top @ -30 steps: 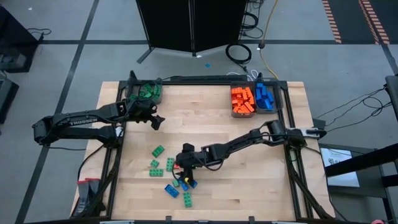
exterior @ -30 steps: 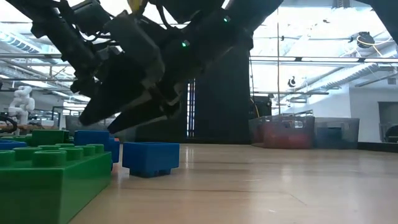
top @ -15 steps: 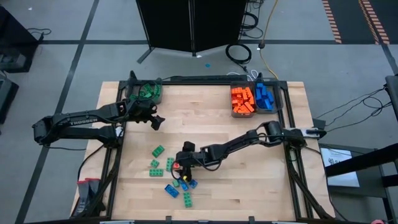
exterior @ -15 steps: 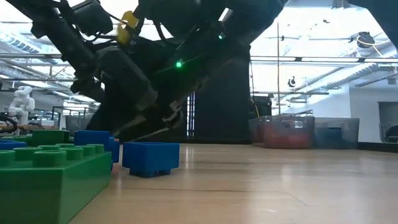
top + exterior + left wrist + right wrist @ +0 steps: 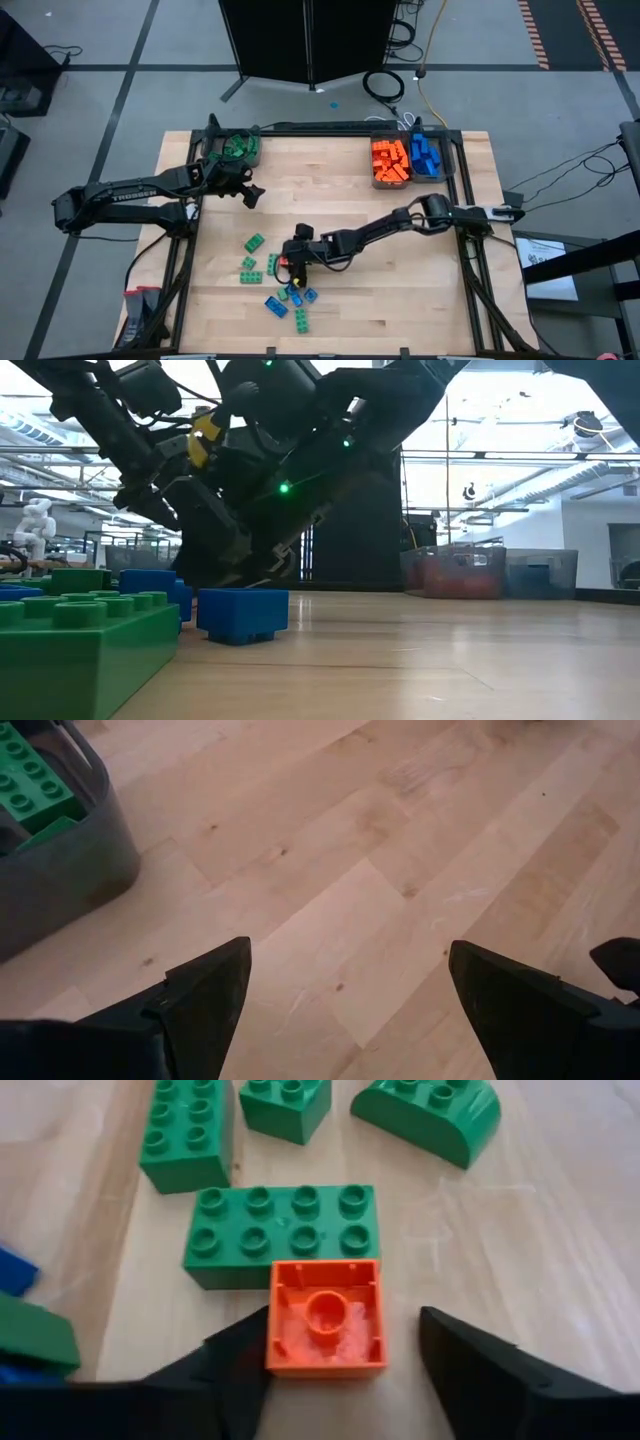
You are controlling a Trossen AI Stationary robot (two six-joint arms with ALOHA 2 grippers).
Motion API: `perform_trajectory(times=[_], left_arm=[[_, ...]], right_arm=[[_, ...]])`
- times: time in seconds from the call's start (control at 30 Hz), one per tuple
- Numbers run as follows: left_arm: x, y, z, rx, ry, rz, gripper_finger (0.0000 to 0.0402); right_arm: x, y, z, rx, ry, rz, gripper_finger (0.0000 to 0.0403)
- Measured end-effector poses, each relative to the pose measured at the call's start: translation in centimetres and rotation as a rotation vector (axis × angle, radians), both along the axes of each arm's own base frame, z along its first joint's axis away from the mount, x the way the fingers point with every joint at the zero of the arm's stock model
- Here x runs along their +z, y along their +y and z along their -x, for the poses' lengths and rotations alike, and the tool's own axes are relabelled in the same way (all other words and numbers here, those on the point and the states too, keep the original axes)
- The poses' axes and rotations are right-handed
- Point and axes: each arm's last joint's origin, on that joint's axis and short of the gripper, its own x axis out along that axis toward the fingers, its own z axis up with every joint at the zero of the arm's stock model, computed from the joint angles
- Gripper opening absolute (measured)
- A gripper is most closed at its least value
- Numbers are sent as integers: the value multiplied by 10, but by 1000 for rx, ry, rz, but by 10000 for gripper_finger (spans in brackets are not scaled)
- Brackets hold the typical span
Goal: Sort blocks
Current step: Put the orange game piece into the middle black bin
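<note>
Most small studded plastic blocks are binned at eleven and one o'clock, a loose cluster (image 5: pixel 272 280) remains at six o'clock on the wooden tabletop (image 5: pixel 400 300), where the right end effector (image 5: pixel 340 1355) straddles an upturned orange block (image 5: pixel 325 1316), jaws not visibly gripping, while the left end effector (image 5: pixel 340 985) hangs wide open, empty.

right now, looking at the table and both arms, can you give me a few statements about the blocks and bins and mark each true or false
1. An orange block lies hollow side up between the right gripper jaws. True.
2. The left gripper holds a green block. False: its jaws are open over bare table.
3. The green bin sits at the table's far left corner. True.
4. The orange bin is empty. False: it holds orange blocks.
5. The loose blocks near the right gripper include green ones. True.
</note>
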Motion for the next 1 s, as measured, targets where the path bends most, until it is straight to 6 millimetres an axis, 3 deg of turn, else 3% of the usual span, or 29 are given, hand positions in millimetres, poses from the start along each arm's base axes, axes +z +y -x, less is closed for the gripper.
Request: perform_trajectory(times=[0.17,0.37,0.43,0.57,0.8,1.0], left_arm=[[0,0,0,1,0,-1,343],[0,0,0,1,0,-1,343],[0,0,0,1,1,0,343],[0,0,0,2,3,2,343],[0,0,0,2,2,1,343],[0,0,0,2,3,1,343]], right_arm=[[1,-4,-1,-5,-7,-12,117],[10,-8,-1,-44,-14,-51,119],[23,-13,3,-65,0,-29,119],[66,-35,19,-121,68,71,119],[141,-97,84,-243,252,337,119],[165,-156,187,-496,247,283,119]])
